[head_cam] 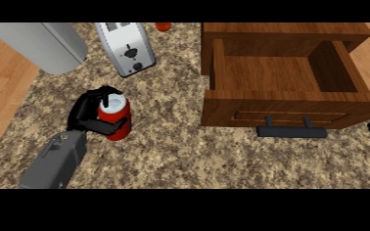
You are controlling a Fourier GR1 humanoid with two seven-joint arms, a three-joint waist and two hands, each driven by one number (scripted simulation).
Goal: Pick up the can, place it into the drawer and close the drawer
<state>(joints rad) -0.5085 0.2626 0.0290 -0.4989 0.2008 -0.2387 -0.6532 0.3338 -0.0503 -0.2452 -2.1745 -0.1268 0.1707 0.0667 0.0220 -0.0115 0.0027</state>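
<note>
Counter: open drawer, bare inside

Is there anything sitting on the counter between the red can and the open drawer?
Nothing visible. The left hand is curled round the can, and bare counter lies between it and the open drawer. The toaster stands farther back, off that path.

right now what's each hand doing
Left hand: shut on the can.
Right hand: not in view.
</note>
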